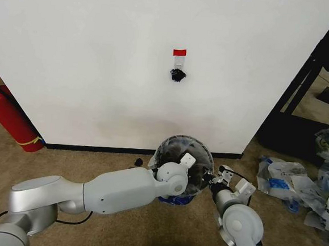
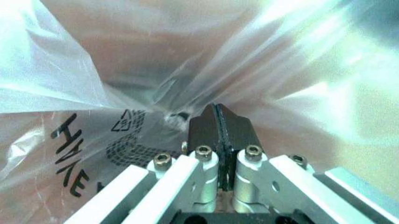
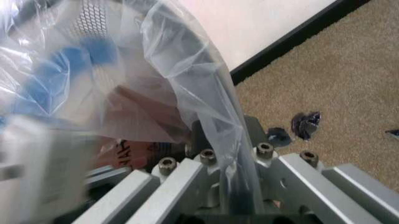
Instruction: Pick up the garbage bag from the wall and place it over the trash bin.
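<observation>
The bin [image 1: 182,158] stands against the wall [image 1: 101,55], so there is no passage on its far side. Its opening is occupied: the left gripper [image 2: 217,122] is inside, fingers pressed together, with the bag [image 2: 124,56] all around it. The right gripper [image 1: 215,183] is touching the bin's right edge, and a fold of the bag runs between its fingers [image 3: 203,135]. The carpet [image 1: 116,227] near the bin, between the two arms, is free. To the far left a fire extinguisher [image 1: 8,116] leans at the wall. On the right a heap of bags [image 1: 302,179] covers the floor, and a black frame [image 1: 304,83] stands behind it.
</observation>
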